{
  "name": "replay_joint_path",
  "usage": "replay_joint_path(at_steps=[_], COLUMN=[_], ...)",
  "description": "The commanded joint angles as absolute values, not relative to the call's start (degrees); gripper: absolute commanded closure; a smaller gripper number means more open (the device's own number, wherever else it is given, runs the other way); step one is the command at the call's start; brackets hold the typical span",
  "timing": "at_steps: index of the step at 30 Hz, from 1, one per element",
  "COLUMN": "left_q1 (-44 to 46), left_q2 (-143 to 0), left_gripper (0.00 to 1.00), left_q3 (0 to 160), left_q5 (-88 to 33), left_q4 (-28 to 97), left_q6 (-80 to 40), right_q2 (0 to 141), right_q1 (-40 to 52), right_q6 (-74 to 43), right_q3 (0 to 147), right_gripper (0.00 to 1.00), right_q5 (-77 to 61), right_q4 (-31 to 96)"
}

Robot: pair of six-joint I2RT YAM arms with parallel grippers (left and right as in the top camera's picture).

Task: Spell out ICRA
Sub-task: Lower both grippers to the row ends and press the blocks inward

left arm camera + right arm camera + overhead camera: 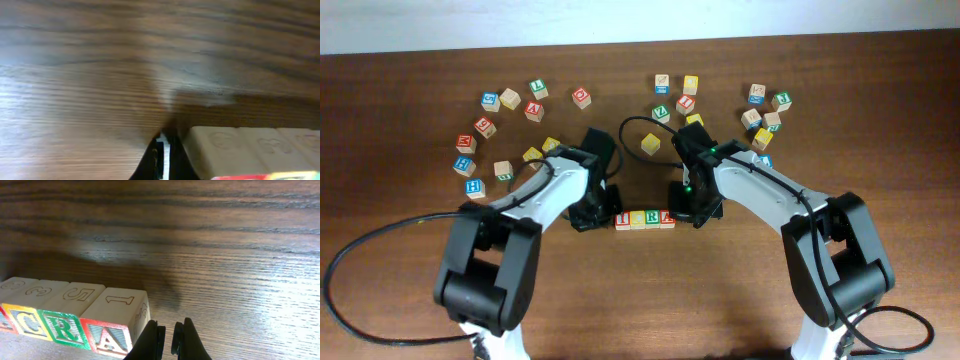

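Observation:
Four letter blocks stand in a row on the wooden table (640,290): I (622,219), C (637,219), R (652,218) and A (666,217). In the right wrist view C (30,322), R (62,327) and A (107,337) face the camera. My left gripper (595,215) sits at the row's left end, its fingers (162,155) shut and empty beside the block row (250,147). My right gripper (688,212) sits at the row's right end, its fingers (169,337) almost closed and empty, next to the A block.
Several loose letter blocks lie at the back left (510,98) and back right (760,95). A yellow block (651,144) lies between the arms behind the row. A black cable (380,245) loops over the table at the left.

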State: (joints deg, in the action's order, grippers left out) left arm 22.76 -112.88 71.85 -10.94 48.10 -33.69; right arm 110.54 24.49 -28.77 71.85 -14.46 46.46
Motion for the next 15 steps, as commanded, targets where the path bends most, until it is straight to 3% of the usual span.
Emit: replay_joint_path(at_steps=[1, 15], left_q1=[23.3, 23.3], left_q2=[-114.2, -114.2], left_gripper=[1.00, 1.00], left_q3=[71.2, 71.2], left_q5=[-13.0, -14.2], left_q4=[47.5, 47.1], left_q6=[-34.3, -34.3], right_q2=[110.1, 110.1], right_q1=[24.8, 24.8], right_q6=[-29.3, -29.4], right_q3=[71.4, 71.4], right_gripper=[0.96, 0.96], right_q5=[-15.3, -19.9], right_q4=[46.5, 43.7])
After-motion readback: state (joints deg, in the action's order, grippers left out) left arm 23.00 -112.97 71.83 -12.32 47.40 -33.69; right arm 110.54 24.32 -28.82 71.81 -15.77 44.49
